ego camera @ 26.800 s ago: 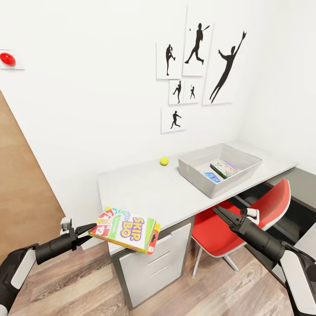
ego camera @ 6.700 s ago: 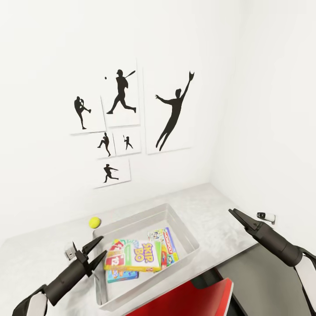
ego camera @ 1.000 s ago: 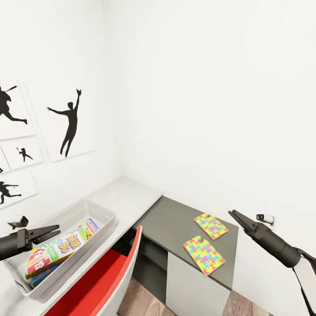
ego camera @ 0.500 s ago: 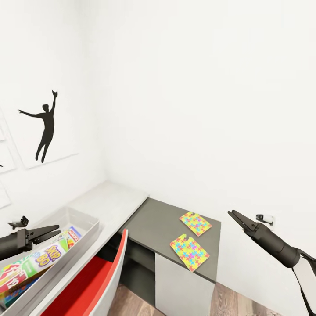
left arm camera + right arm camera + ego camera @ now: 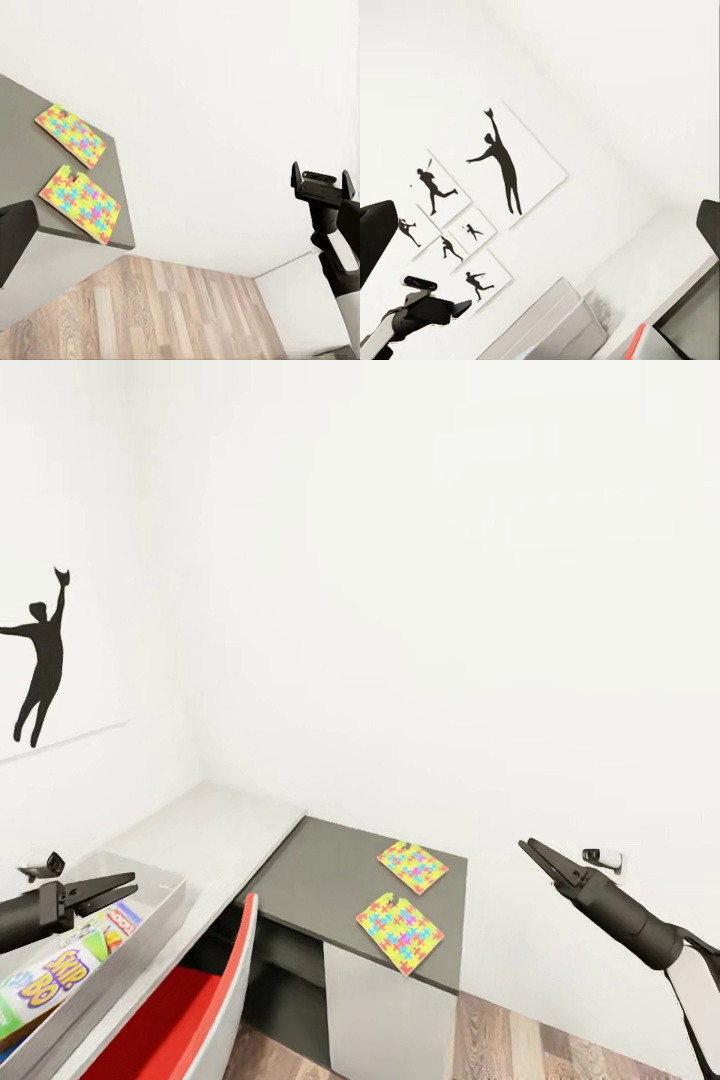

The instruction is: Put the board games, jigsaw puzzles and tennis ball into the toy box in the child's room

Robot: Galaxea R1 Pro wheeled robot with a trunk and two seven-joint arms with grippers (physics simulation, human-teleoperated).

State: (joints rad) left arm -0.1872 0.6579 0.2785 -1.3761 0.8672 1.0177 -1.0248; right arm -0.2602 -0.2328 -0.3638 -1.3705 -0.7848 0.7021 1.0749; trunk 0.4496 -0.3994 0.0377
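Note:
Two jigsaw puzzles lie flat on the dark grey corner of the table (image 5: 320, 870), one farther back (image 5: 412, 866) and one near the front edge (image 5: 399, 931); the left wrist view shows them too (image 5: 71, 135) (image 5: 80, 205). The toy box (image 5: 150, 925) sits at the far left on the light grey top, holding a Skip-Bo board game (image 5: 50, 978) and another board game (image 5: 122, 920). My left gripper (image 5: 125, 887) hovers open over the box, holding nothing. My right gripper (image 5: 524, 846) hangs open in the air to the right of the puzzles. The tennis ball and the bed are out of view.
A red chair (image 5: 200, 1010) stands tucked under the table beside the box. White walls meet in a corner behind the table, with a black silhouette picture (image 5: 40, 660) on the left wall. Wooden floor (image 5: 520, 1040) lies to the right of the table's white end panel.
The head view has swung to the right, so the puzzles and the toy box sit farther left in the picture. Both arms hold the same pose, grippers open.

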